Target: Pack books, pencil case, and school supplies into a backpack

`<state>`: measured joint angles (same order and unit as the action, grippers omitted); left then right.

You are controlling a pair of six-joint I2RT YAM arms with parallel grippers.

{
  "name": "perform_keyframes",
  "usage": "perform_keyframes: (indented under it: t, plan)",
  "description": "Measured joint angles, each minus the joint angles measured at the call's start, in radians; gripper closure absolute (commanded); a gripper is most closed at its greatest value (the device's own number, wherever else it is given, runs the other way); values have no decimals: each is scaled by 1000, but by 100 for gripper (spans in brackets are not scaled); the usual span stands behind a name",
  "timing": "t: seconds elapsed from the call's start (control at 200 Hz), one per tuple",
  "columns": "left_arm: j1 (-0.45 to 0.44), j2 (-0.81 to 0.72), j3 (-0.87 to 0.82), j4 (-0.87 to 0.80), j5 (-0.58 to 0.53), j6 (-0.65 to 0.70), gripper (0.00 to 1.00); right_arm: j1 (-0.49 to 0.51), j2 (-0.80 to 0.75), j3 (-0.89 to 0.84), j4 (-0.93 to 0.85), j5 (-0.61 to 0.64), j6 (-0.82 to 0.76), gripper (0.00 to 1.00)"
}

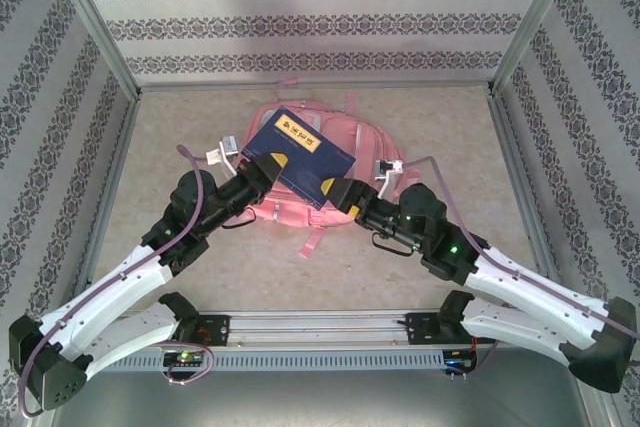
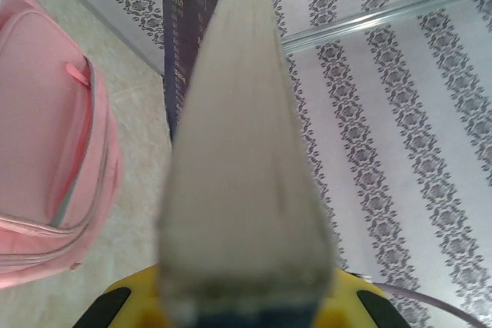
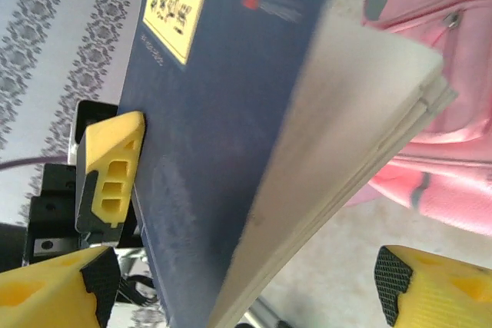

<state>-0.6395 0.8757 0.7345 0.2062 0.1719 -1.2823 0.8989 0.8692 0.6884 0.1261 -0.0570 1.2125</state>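
- Jaws of the left gripper (image 2: pixel 244 309) were clamped on the pale page edge of a flat navy blue book with a yellow title label (image 1: pixel 300 157). Its yellow fingers (image 2: pixel 127 305) flanked that edge along the bottom of the left wrist view.
- In the right wrist view, one finger of that same gripper pressed on the blue cover at the middle left of the frame.
- Jaws of the right gripper (image 3: pixel 242 274) stood apart, one yellow finger at the lower left of the right wrist view and the other at the lower right.
- The book's edge ran down between them. The lower right finger stood clear of it, and the lower left one sat just beside the cover; whether it touched could not be told.
- In the top view the book hung tilted at the centre of the frame, its label toward the upper edge. The left gripper was at its left corner and the right gripper at its lower right corner.
- The page edge showed thin layered lines at its corner in the right wrist view; whether this was one book or several could not be told.
- Beneath the book lay a large pink fabric backpack (image 1: pixel 368 147), flat on a beige mottled table (image 1: pixel 300 287), with pink straps trailing toward the bottom of the frame.
- The grippers' white camera mounts showed at the backpack's left and right sides.
- Pale walls with dark floral stripes (image 1: pixel 300 17) and metal frame posts (image 2: pixel 384 17) enclosed the table.
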Motion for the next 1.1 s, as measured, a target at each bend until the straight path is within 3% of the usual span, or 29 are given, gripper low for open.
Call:
perform_keyframes:
  t: [0.18, 0.395, 0.495, 0.625, 0.884, 1.099]
  plan:
    - [0, -26, 11, -5, -17, -46, 100, 0, 64, -3, 160, -15, 118, 17]
    - [-1, -34, 11, -10, -20, -74, 100, 0, 115, -13, 330, 3, 146, 38]
    - [-1, -36, 10, -16, -23, -80, 100, 0, 112, -13, 350, 26, 121, 51]
    - [-1, -46, 10, -18, -24, -85, 100, 0, 99, -13, 351, 58, 72, 60]
    - [-3, -49, 4, -18, -24, -89, 100, 0, 95, -13, 330, 92, 3, 63]
    - [-9, -40, 3, -9, -40, -90, 100, -23, 120, -5, 336, 101, -15, 75]
